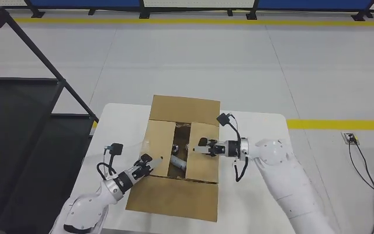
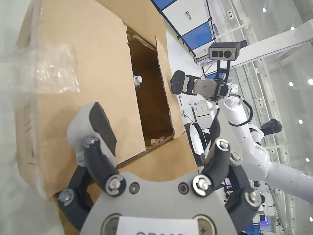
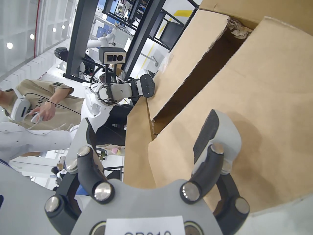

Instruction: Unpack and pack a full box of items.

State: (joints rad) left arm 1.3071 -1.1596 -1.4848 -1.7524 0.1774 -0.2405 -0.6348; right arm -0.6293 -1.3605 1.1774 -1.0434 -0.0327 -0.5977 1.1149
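Note:
A brown cardboard box (image 1: 186,108) stands in the middle of the white table, its far and near flaps folded outward. The two side flaps lie half shut, leaving a dark gap (image 2: 151,99). Inside the gap a white-capped bottle (image 2: 137,79) and a pale bottle (image 1: 178,164) show. My left gripper (image 1: 147,159) is open at the left flap's edge, one pad (image 2: 102,123) resting over the cardboard. My right gripper (image 1: 197,146) is open at the right flap, one pad (image 3: 210,133) over that flap (image 3: 256,94). Each wrist view also shows the other gripper across the gap.
The box takes up less than half of the table (image 1: 257,193), with wide bare areas to the left and right of it. A black metal rack (image 1: 35,117) stands beside the table's left edge. Clear tape (image 2: 49,69) clings to the box's outer side.

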